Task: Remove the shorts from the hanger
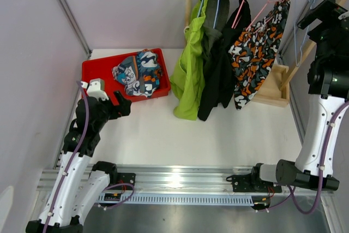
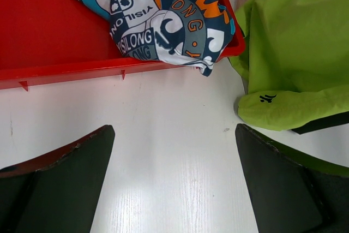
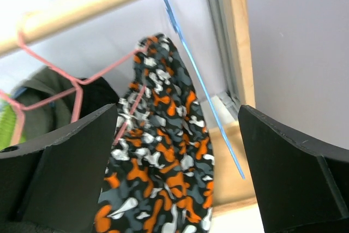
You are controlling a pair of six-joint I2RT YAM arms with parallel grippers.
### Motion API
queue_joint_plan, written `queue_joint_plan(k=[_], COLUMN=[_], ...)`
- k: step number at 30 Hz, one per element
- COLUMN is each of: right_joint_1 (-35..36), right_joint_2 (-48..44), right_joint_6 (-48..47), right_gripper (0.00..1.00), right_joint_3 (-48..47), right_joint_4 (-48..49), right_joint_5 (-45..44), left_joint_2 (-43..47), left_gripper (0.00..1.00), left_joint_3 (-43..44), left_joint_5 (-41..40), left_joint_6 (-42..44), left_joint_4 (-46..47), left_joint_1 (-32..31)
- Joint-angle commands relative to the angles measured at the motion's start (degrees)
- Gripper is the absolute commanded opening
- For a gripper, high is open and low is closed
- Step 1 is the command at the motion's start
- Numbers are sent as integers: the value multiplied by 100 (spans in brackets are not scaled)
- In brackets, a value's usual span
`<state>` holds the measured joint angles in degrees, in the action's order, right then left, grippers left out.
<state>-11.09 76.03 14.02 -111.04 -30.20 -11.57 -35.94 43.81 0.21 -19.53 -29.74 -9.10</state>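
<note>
Red bin (image 1: 98, 72) holds teal patterned shorts (image 1: 137, 73) (apparently one pair).

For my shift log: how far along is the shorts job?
Done: teal patterned shorts lie in the red bin; a blue hanger hangs bare. In hand: nothing; left gripper and right gripper are open, the right facing the orange patterned shorts. Left: those plus the lime green shorts, grey-olive shorts and black shorts, all hanging.

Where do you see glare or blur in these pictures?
Top external view: bright glare on the metal rail. Left wrist view: sharp, the print on the teal patterned shorts is readable. Right wrist view: the wooden rod looks soft and washed out.
</note>
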Motion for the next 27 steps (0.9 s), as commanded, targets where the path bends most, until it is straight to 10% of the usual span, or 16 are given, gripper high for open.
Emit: queue_joint_plan(k=[1, 27], right_joint_1=[37, 1469], right_joint_2=[-97, 1985], right_joint_6=[320, 303], right_gripper=[99, 96], right_joint_3=[-189, -902], right_joint_4=[48, 417], right_joint_5=[407, 437], left_joint_2=[44, 123], left_gripper=[99, 99], left_joint_3=[-4, -13], left_joint_5=[6, -197], left_joint_6=[-33, -25], left_joint_4=[108, 47], left_joint_1=[-30, -215])
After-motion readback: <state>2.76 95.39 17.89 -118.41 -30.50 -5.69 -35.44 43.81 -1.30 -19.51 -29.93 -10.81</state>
